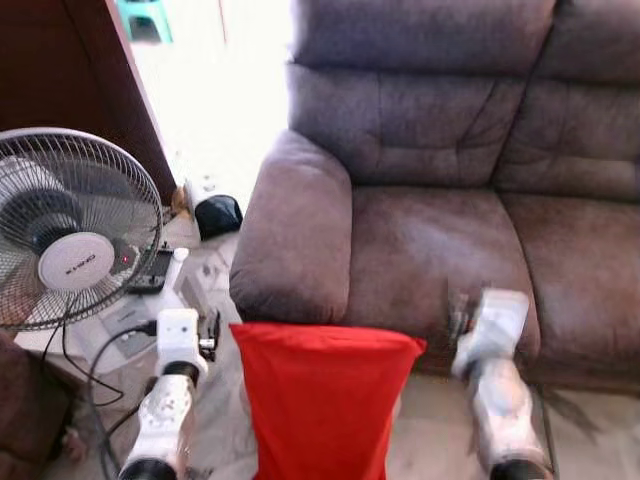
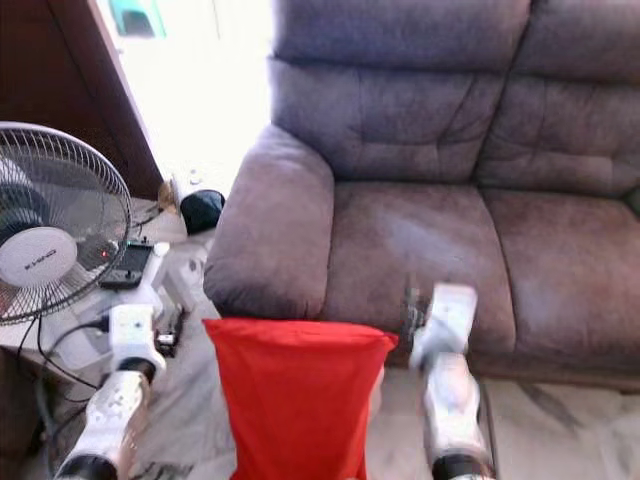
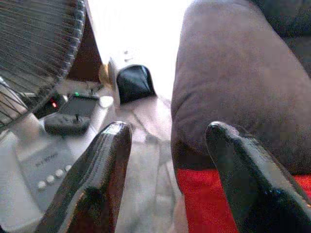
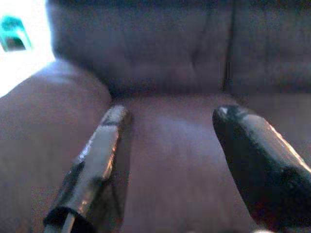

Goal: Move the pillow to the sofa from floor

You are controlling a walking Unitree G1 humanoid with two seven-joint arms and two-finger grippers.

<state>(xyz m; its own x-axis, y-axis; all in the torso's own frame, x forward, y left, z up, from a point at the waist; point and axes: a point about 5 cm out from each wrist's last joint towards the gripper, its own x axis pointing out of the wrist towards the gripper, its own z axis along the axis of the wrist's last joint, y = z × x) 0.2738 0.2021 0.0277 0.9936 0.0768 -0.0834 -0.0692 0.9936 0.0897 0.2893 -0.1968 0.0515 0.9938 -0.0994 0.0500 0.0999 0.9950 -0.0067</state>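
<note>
Red fabric pillow (image 1: 322, 400) rests between my arms, just before the brown suede sofa (image 1: 430, 240).
Left gripper (image 3: 167, 160) and right gripper (image 4: 167, 145) both gape, gripping nothing; I judge the pillow could slip floorward.

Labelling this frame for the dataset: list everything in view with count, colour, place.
red fabric pillow: 1, red, upright in front of the sofa's seat edge, between the two arms; it is held by neither claw.
grey-brown upholstered sofa: 1, grey-brown, ahead, with a padded armrest on the robot's left.
white pedestal fan: 1, white with a wire grille, on the robot's left.
black pouch: 1, black, on the floor beside the armrest.
black remote-like device: 1, black, on the fan's base.
teal plastic stool: 1, teal, far back on the left.
left claw: 1, black fingers, open, beside the pillow near the armrest.
right claw: 1, black fingers, open, over the sofa seat.
</note>
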